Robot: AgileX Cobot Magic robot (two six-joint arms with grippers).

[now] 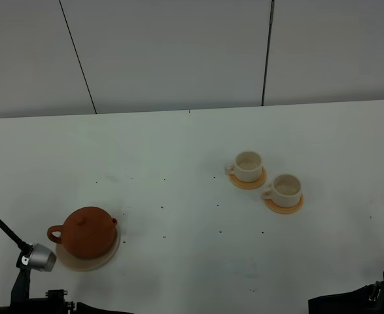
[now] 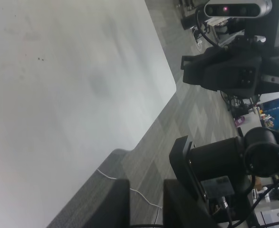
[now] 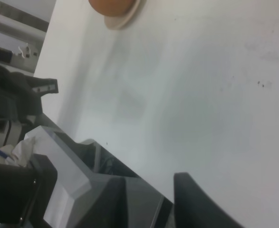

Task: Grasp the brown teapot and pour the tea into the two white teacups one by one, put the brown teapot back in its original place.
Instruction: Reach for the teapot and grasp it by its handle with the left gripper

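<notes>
The left gripper (image 2: pixel 146 183) hangs by the table's near edge, jaws slightly parted, empty. Front left, the brown teapot (image 1: pixel 87 232) sits on its tan coaster (image 1: pixel 80 265). Its long axis runs left to right, loop handle leftward, spout toward the two white teacups (image 1: pixel 248 166). I'd take that handle squarely and clamp firmly before lifting. The right gripper (image 3: pixel 149 176) seems parted and empty, though only its tips show.

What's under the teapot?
A pale tan coaster. Its rim shows around the teapot, widest on the near side. The pot covers the coaster's middle, so whether anything else lies under it cannot be seen.
</notes>
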